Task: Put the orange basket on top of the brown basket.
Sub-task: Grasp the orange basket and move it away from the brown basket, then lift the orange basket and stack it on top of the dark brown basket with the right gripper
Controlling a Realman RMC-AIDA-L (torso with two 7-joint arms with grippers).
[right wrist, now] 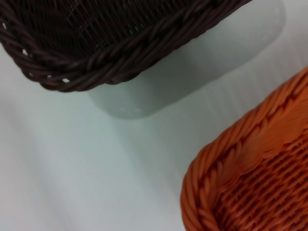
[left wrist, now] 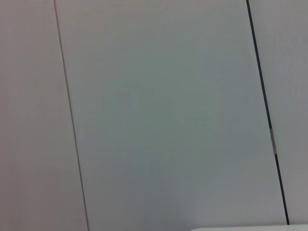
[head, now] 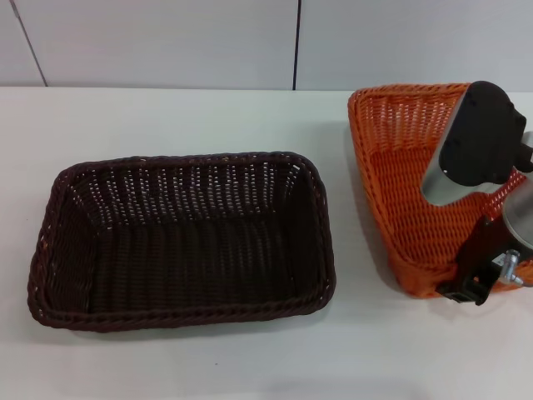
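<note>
Two woven baskets sit on the white bench (head: 208,367), apart from each other with a strip of bare surface between them. The orange basket (head: 396,167) lies at the right, toward the far edge; it is rectangular, bright orange, with sloping openwork sides and a braided rim, and it is turned at an angle so one corner points to the near side. In the right wrist view its rim corner (right wrist: 226,163) shows thick twisted strands over a tighter weave inside. The brown basket (head: 183,242) rests left of centre, squarely on the bench, very dark, almost black, of the same shape and weave, its hollow open upward with nothing lying in it. The right wrist view shows its braided edge (right wrist: 96,62) casting a shadow on the bench, near the orange rim but not touching it.

The right arm (head: 475,142) reaches in from the right side and hangs over the orange basket, its grey and black housing hiding the basket's right part; a black bracket with a metal fitting sits at the basket's near rim. The jaws of the right gripper are not visible, so I cannot tell whether they are spread or pressed together. The left gripper appears nowhere; its wrist camera faces a pale panelled wall (left wrist: 159,115) with thin dark seams
</note>
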